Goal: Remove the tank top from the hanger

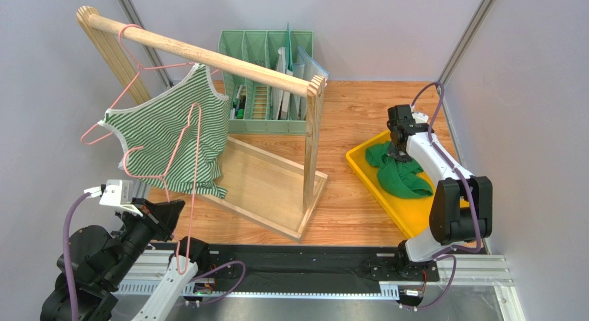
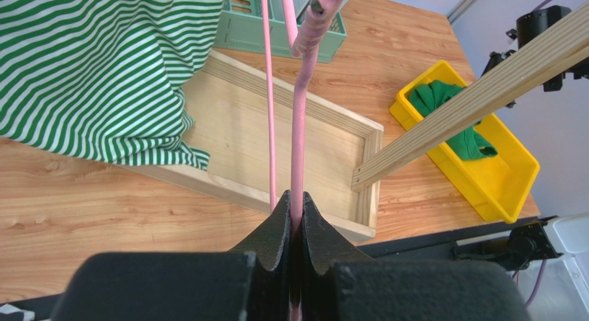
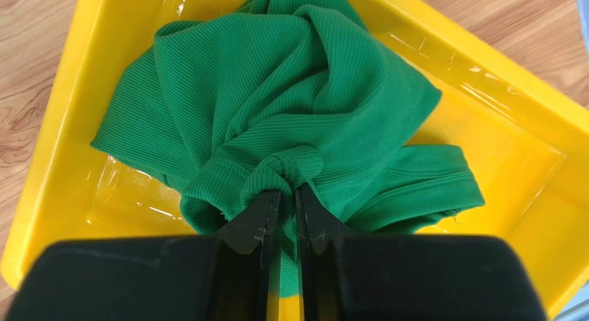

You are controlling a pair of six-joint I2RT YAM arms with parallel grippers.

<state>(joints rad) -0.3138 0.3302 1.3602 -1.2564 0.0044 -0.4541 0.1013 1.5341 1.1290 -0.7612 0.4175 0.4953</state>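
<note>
— What sort of place was it?
— A robotics lab cell: grey panels walled a wood-grain worktop, with robot arms bolted to a metal rail at its near edge.

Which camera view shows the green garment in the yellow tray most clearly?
The right wrist view: the green garment fills the frame, ribbing and folds clear. The top external view shows it small, partly behind the right arm. The left wrist view shows it distant, crossed by the wooden rail.
</note>
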